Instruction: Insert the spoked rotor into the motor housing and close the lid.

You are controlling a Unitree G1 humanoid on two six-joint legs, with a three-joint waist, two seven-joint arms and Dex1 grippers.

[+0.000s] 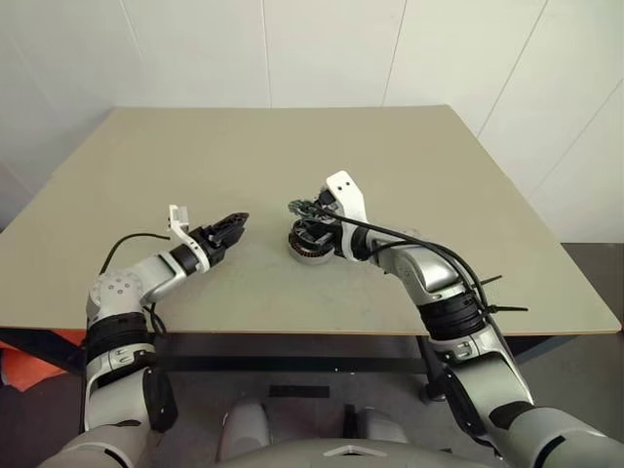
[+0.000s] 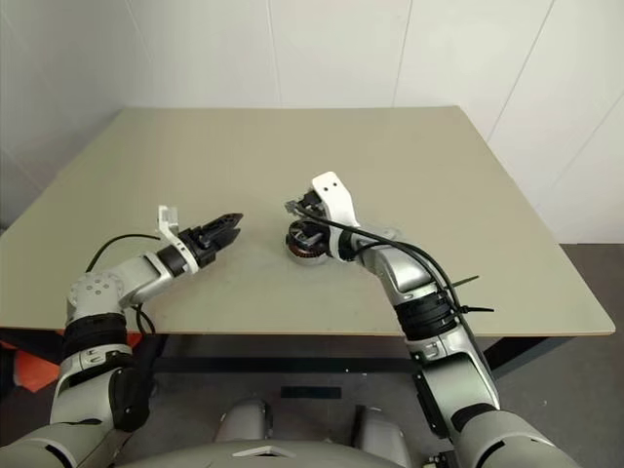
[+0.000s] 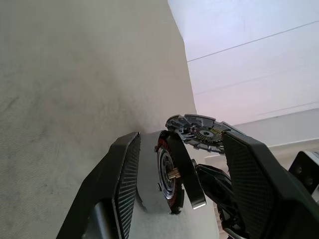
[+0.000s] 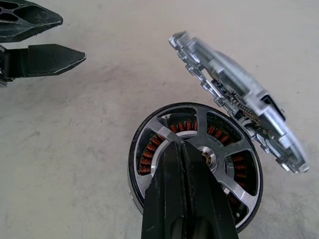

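At mid-counter [image 1: 409, 156], the housing [image 4: 194, 164] is lying flat, the rotor [image 4: 172, 139] not yet seated inside. Closed, the right gripper [image 4: 183, 147] is holding the rotor near its hub while the lid [image 4: 239, 102] is standing tilted at the far rim. Left gripper [image 1: 232, 227] is waiting open, empty. Risk: the lid slipping sideways, closing crooked.
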